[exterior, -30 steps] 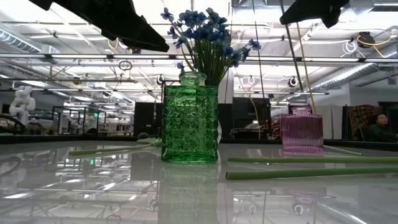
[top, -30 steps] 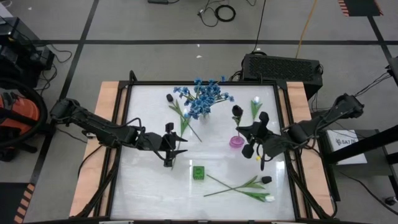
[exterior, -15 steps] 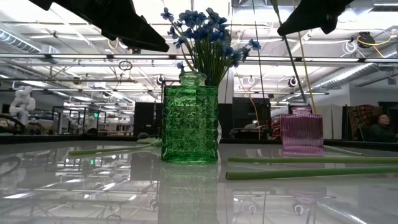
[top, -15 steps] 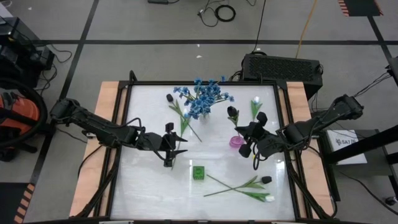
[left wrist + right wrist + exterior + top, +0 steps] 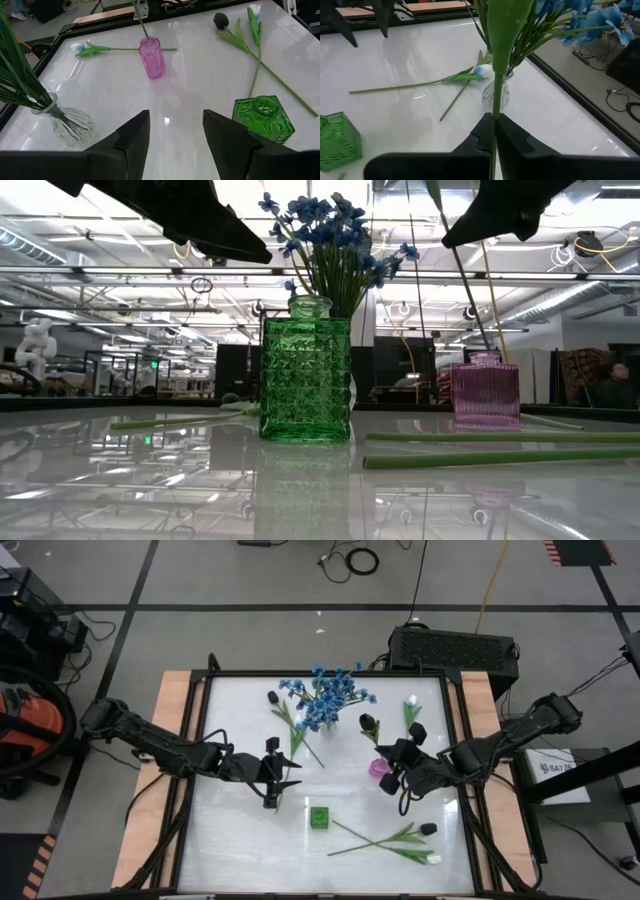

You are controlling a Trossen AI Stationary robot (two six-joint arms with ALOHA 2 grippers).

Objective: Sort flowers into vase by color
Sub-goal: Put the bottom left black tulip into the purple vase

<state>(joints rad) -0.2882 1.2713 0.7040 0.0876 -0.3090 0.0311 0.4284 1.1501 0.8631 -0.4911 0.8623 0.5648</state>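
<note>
While our right hand hovers over the desk at about three o'clock, its fingers are clamped together on the green stem of a dark tulip, whose bud points up toward twelve o'clock. Directly beneath it stands a small pink vase. At twelve o'clock a clear vase holds the bunch of blue blossoms. More tulips lie flat: a pair at eleven o'clock, one white tulip at one o'clock, and two crossed stems at five o'clock. An empty green vase stands near the centre, toward six. Our left hand waits at about nine o'clock, its fingers apart and holding nothing.
</note>
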